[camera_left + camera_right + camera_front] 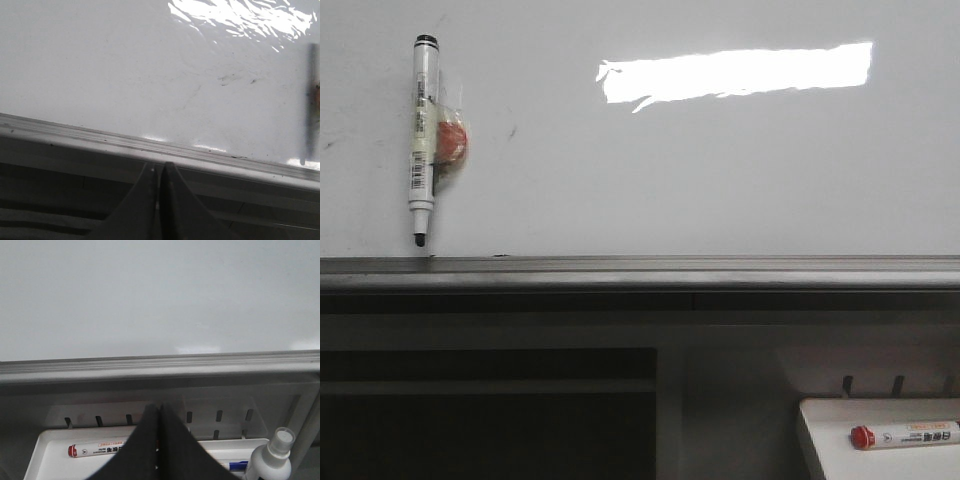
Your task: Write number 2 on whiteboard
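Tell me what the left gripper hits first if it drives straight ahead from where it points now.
Probably the whiteboard's grey lower rail, which lies directly beyond the shut left gripper. Just past the rail is the whiteboard surface. Depth is unclear, so how near the rail is cannot be judged.

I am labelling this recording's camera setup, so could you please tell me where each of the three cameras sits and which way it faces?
Front view: looks forward at the whiteboard, a black-capped marker stuck to it, and a white tray below; no arm shows.
Left wrist view: sits on the left arm, faces the board's lower rail; the left gripper shows, fingers together.
Right wrist view: sits on the right arm, faces the rail and tray with a red-capped marker and spray bottle; the right gripper shows, fingers together.
Shared: front and left wrist both see the black-capped marker.
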